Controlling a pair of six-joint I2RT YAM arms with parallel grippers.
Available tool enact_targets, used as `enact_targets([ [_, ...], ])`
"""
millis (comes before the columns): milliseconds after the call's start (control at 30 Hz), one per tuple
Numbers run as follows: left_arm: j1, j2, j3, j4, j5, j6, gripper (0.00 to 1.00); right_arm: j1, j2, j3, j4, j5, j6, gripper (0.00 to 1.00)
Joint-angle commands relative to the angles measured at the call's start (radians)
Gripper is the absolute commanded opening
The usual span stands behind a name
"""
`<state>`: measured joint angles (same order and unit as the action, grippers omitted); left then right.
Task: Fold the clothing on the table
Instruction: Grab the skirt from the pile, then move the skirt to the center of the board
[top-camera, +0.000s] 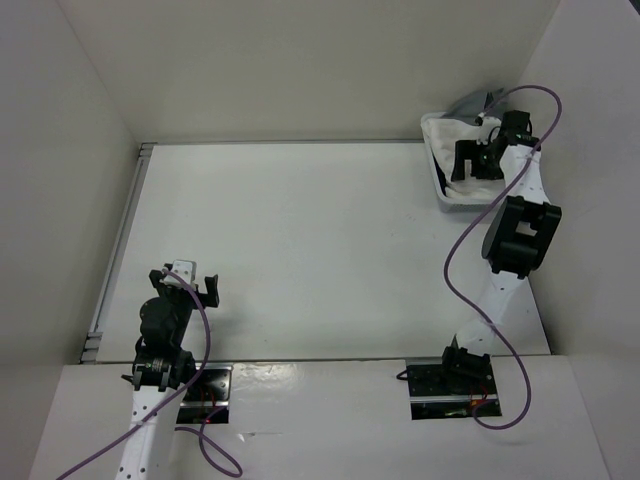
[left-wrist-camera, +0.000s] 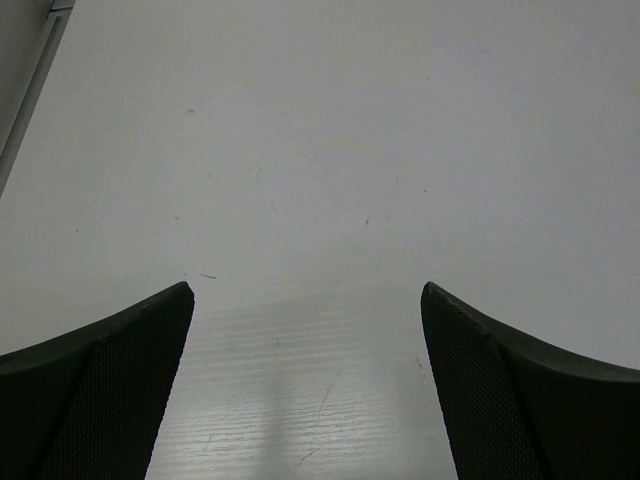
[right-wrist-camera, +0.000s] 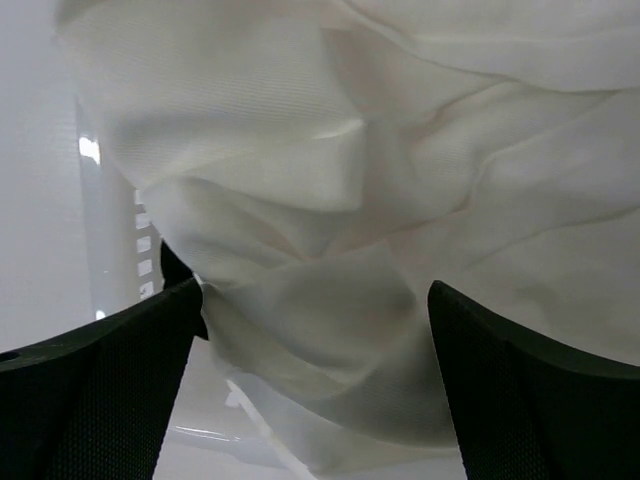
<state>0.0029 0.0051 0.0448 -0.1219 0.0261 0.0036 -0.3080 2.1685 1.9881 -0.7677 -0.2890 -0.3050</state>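
Observation:
White clothing lies crumpled in a small white basket at the far right corner of the table. Seen close in the right wrist view, the clothing is thin white fabric in loose folds, and no pleats can be made out. My right gripper hangs open just above it, and its fingers touch no cloth. At the near left, my left gripper is open over bare tabletop, with nothing between its fingers.
A grey garment sticks out at the basket's far side. The basket's slotted wall is left of the cloth. A metal rail runs along the table's left edge. White walls enclose the table on three sides.

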Motion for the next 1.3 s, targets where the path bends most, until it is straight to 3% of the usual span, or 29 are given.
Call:
enact_targets([
  [0, -0.004, -0.128, -0.036, 0.027, -0.009, 0.009, 1.00, 0.041, 0.016, 0.025, -0.042, -0.044, -0.029, 0.97],
  [33, -0.004, -0.128, -0.036, 0.027, -0.009, 0.009, 1.00, 0.052, 0.027, 0.025, -0.042, -0.044, -0.029, 0.89],
  [67, -0.004, -0.128, -0.036, 0.027, -0.009, 0.009, 1.00, 0.052, 0.039, 0.025, -0.042, -0.044, -0.029, 0.57],
  [133, -0.004, -0.128, -0.036, 0.027, -0.009, 0.009, 1.00, 0.052, 0.048, 0.035, -0.042, -0.009, -0.005, 0.03],
  [333, -0.004, -0.128, -0.036, 0.027, -0.009, 0.009, 1.00, 0.052, -0.085, 0.138, -0.093, -0.010, -0.005, 0.00],
  [433, -0.004, -0.128, -0.036, 0.027, -0.009, 0.009, 1.00, 0.061, -0.163, 0.328, -0.180, -0.022, 0.004, 0.00],
  [467, -0.004, -0.128, -0.036, 0.027, -0.009, 0.009, 1.00, 0.070, -0.191, 0.480, -0.214, -0.053, 0.004, 0.00],
  [567, -0.004, -0.128, -0.036, 0.027, -0.009, 0.009, 1.00, 0.079, -0.241, 0.717, -0.324, -0.177, 0.004, 0.00],
  [733, -0.004, -0.128, -0.036, 0.027, -0.009, 0.009, 1.00, 0.300, -0.459, 0.520, -0.317, -0.330, -0.092, 0.00],
  [800, -0.004, -0.128, -0.036, 0.027, -0.009, 0.009, 1.00, 0.355, -0.571, 0.363, -0.300, -0.421, -0.123, 0.00],
  [833, -0.004, -0.128, -0.036, 0.027, -0.009, 0.009, 1.00, 0.416, -0.616, 0.206, -0.262, -0.409, -0.123, 0.08],
  [867, -0.004, -0.128, -0.036, 0.027, -0.009, 0.009, 1.00, 0.449, -0.663, 0.116, -0.149, -0.380, -0.111, 0.28],
  [900, -0.004, -0.128, -0.036, 0.027, -0.009, 0.009, 1.00, 0.472, -0.749, 0.035, -0.101, -0.327, -0.111, 0.71],
  [933, -0.004, -0.128, -0.036, 0.027, -0.009, 0.009, 1.00, 0.498, -0.771, -0.070, -0.075, -0.306, -0.111, 0.93],
  [967, -0.004, -0.128, -0.036, 0.027, -0.009, 0.009, 1.00, 0.498, -0.771, -0.101, -0.074, -0.290, -0.111, 0.99],
  [1133, -0.004, -0.128, -0.036, 0.027, -0.009, 0.009, 1.00, 0.498, -0.831, -0.360, 0.027, -0.022, -0.057, 0.99],
  [1267, -0.004, -0.128, -0.036, 0.027, -0.009, 0.009, 1.00, 0.498, -0.843, -0.488, 0.038, 0.088, -0.046, 0.99],
])
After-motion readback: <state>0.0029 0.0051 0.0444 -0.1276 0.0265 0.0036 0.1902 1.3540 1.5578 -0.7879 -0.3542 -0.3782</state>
